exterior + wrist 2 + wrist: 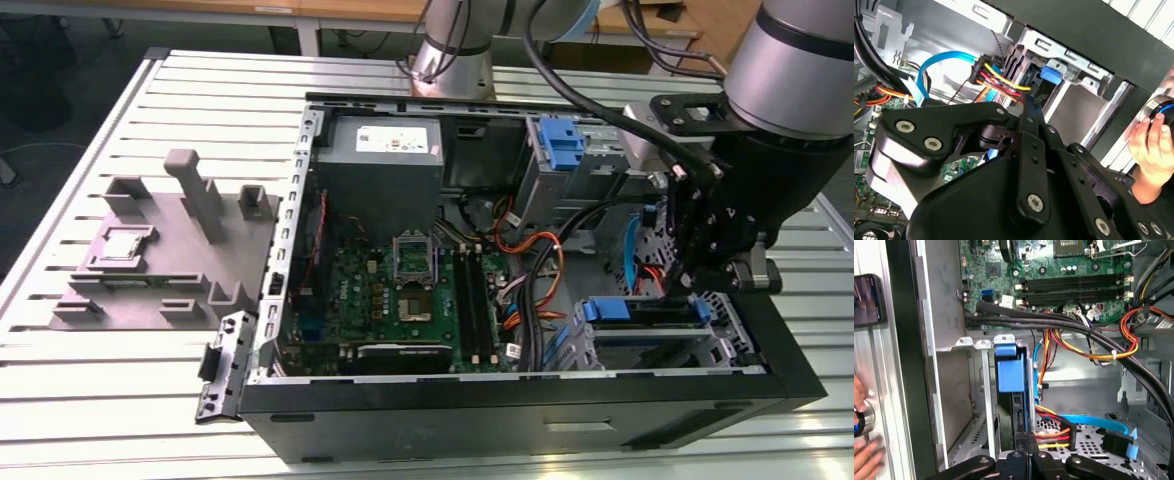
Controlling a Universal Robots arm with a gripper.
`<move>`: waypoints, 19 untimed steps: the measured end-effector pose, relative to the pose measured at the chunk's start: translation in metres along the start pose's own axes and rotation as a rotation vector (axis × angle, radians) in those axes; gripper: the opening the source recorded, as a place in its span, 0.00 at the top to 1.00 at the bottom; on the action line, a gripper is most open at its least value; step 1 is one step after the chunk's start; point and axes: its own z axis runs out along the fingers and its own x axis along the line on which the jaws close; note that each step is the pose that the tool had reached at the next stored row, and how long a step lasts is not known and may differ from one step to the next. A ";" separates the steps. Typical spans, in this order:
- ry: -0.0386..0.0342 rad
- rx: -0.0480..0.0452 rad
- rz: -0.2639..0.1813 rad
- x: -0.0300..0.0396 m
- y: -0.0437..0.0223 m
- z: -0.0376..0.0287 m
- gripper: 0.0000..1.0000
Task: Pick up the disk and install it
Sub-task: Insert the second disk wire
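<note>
The gripper, its fingers pinched together, fills the foreground of the second wrist view, tips down among the cables. One open computer case holds one motherboard and two blue-tabbed drive bays. The disk stands on edge in its bay, set in from the case wall, cramped by cables.

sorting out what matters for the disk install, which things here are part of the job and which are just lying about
Part of the job:
- disk in its blue carrier, standing in the drive cage
- gripper, right by the disk
- computer case

Just lying about:
- grey fixture block on the table
- bare blue bracket
- power supply
- person's hand
</note>
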 end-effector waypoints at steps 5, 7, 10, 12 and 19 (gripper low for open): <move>-0.0008 0.0000 0.000 0.0008 0.0089 -0.0009 0.90; -0.0029 -0.0003 0.000 0.0008 0.0092 -0.0010 0.90; -0.0071 -0.0153 0.000 0.0008 0.0093 -0.0015 0.90; -0.0139 -0.0253 0.001 0.0008 0.0093 -0.0015 0.90; -0.0174 -0.0518 0.004 -0.0016 0.0091 -0.0047 0.90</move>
